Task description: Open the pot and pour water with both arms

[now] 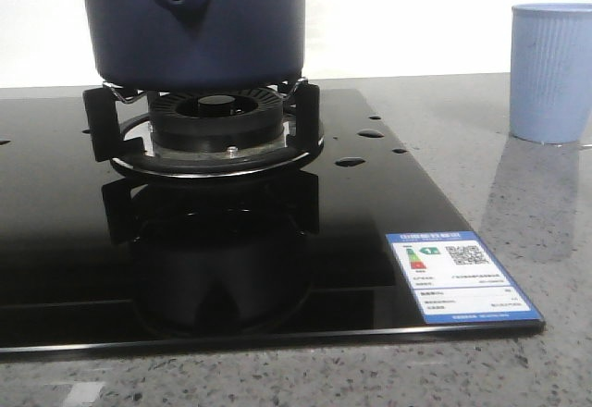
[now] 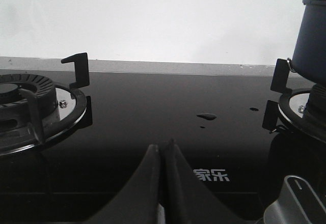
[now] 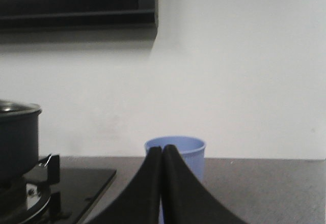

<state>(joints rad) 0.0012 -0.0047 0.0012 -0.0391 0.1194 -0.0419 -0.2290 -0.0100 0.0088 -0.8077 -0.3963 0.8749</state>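
Black grippers (image 2: 164,150) (image 3: 162,155) closed, empty, level.

We see a sticker (image 1: 462,277) with a blue edge on the black glass stove top (image 1: 231,268), at the corner of the glass nearest the pale blue cup (image 1: 552,72). It has a blue strip with tiny white letters, too small for us to read. Under that strip we see colored bars like an energy chart and a square code of black dots. Below them are rows of tiny print that we cannot read.

In the left wrist view, white letters (image 2: 211,175) are printed on the glass near the knob (image 2: 295,203). We can read two Chinese signs, "家乐".
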